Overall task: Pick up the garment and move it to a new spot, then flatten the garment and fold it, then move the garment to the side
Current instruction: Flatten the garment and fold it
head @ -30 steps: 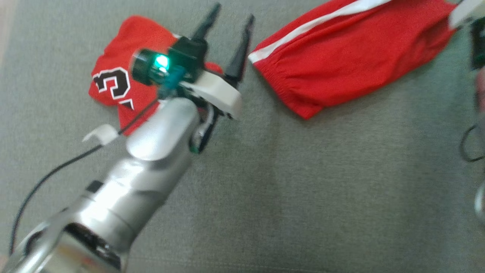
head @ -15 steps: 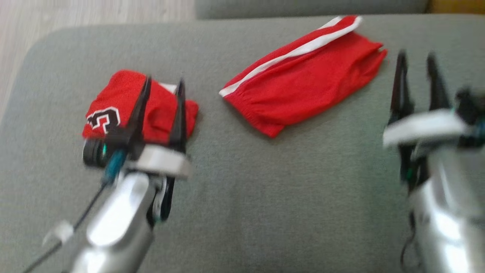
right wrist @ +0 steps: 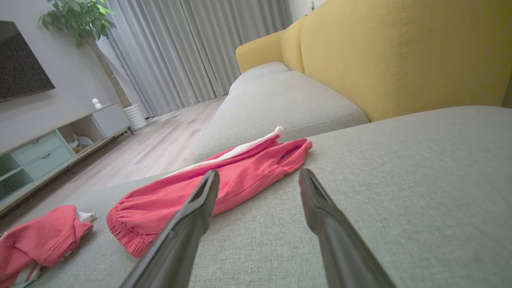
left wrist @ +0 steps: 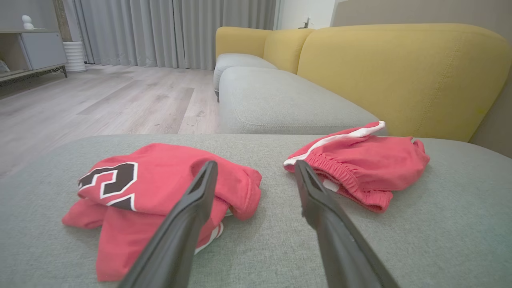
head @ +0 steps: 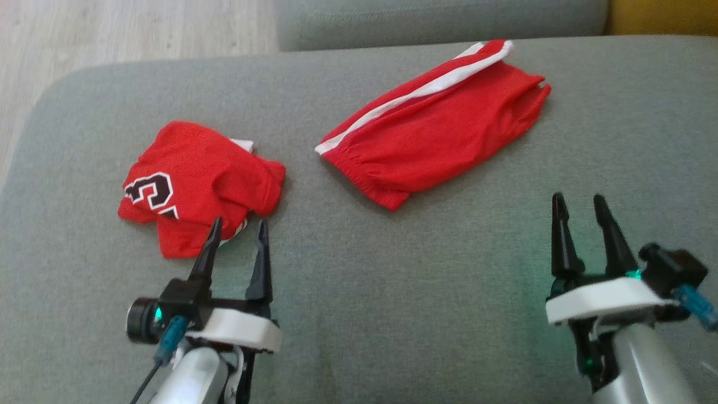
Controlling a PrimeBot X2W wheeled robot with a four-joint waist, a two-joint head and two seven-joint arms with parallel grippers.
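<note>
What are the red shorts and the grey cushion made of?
The red shorts look like thin, soft, matte sports cloth, maybe polyester: they wrinkle, and the waistband puckers as elastic does. The grey cushion looks like coarse woven upholstery fabric: a speckled weave shows close up.

Grey cushion (head: 392, 314) bears folded jersey (head: 196, 179); red shorts (head: 437, 129) nearby.

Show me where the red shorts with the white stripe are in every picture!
Head view: shorts in the upper middle.
Left wrist view: shorts right of centre.
Right wrist view: shorts just left of centre.
Shared landmark: the red jersey lies left of the shorts in all three.
</note>
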